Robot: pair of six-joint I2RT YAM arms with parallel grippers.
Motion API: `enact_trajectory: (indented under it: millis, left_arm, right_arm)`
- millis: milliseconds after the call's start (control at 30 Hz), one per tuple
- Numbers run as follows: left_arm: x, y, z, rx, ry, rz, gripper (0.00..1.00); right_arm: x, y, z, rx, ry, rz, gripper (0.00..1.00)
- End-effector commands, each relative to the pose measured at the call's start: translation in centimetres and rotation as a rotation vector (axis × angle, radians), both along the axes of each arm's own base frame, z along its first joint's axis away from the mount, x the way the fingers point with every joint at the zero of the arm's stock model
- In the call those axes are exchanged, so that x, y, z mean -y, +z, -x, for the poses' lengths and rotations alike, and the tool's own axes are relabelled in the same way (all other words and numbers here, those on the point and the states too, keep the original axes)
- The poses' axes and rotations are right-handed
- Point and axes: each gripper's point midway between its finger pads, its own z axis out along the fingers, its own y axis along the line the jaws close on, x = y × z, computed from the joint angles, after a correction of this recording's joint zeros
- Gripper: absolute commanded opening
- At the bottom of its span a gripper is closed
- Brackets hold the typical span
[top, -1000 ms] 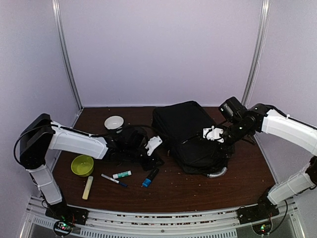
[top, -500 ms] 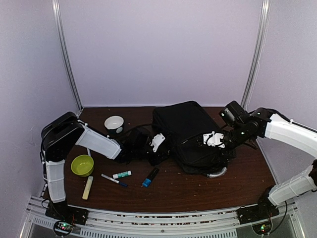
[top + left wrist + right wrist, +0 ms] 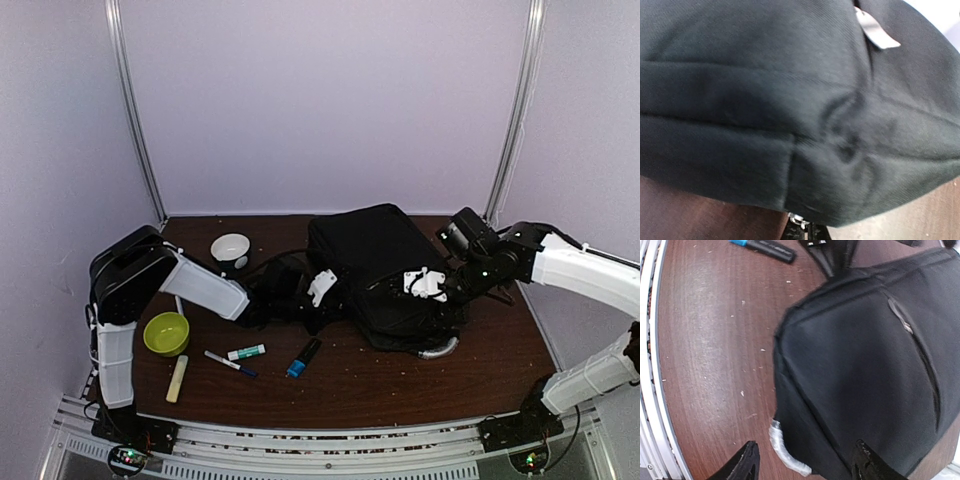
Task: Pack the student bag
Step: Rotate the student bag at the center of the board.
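Far L on the brown tabletop (image 3: 400, 385): lime-green bowl (image 3: 166, 333), w/ a pale yellow stick (image 3: 177, 379) just in front of it, nr the front edge. Behind them, twd the back wall, a small white bowl (image 3: 230, 247). Next R, a thin white pen (image 3: 230, 363) w/ dark cap and a short green-and-white marker (image 3: 246, 352) lie close together. A black marker w/ blue end (image 3: 303, 357) sits a little apart from them.

L arm (image 3: 200, 285) reaches low across the tabletop to the L edge of the student bag (image 3: 385, 265). L jaws are pressed together there. The wrist cam is filled w/ black fabric, so can't tell if any cloth is caught betw them.

The bag lies flat at centre-R of the tabletop, w/ a pale grey tab (image 3: 875, 30) on its top. Its grey curved handle (image 3: 440, 350) sticks out at the near R corner.

R arm (image 3: 580, 265) comes in from the R over the bag. R jaws are spread, fingertips (image 3: 747, 462) above the handle corner, nothing gripped.
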Motion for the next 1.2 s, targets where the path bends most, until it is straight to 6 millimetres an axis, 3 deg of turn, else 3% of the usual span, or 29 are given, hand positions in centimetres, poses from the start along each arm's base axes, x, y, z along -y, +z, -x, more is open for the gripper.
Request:
enact_trajectory:
  millis: [0,100,233,367,533,633,733,867,1000,1067,1167]
  left_arm:
    - [0.3,2.5,2.2,-0.031,-0.061,0.033,0.00]
    - [0.1,3.0,3.8,-0.068,-0.093,0.028,0.00]
    - [1.3,3.5,7.4,-0.161,-0.218,0.008,0.00]
    - [2.3,4.4,10.9,-0.200,-0.330,0.038,0.00]
    - [4.5,6.7,11.1,-0.207,-0.371,0.177,0.00]
    - [6.3,8.2,11.1,-0.195,-0.396,0.261,0.00]
    - [8.5,8.1,10.9,-0.179,-0.410,0.237,0.00]
    - [11.7,7.8,9.8,-0.149,-0.399,0.211,0.00]
    - [14.3,8.0,8.3,-0.137,-0.395,0.232,0.03]
    - [14.7,8.8,8.1,-0.142,-0.397,0.229,0.17]
    - [12.4,9.0,9.3,-0.137,-0.397,0.196,0.41]
  right_arm:
    - [-1.6,-2.3,0.3,0.018,0.014,0.018,0.64]
    - [-2.4,-3.2,-0.6,0.041,0.002,0.004,0.66]
    - [-3.0,-4.7,-2.6,0.073,-0.050,0.034,0.66]
    - [-3.6,-5.3,-4.6,0.118,-0.094,0.030,0.59]
    - [-4.6,-5.2,-4.9,0.074,-0.110,-0.029,0.42]
    - [-3.4,-4.0,-5.2,0.079,-0.149,-0.060,0.41]
    - [-1.2,-2.2,-5.4,0.113,-0.190,-0.072,0.42]
    - [2.2,-0.3,-5.3,0.141,-0.275,-0.057,0.57]
    - [5.8,0.8,-4.6,0.127,-0.371,-0.065,0.62]
    - [6.8,0.6,-3.6,0.109,-0.378,-0.050,0.62]
    - [7.0,-0.6,-1.7,0.027,-0.372,-0.041,0.59]
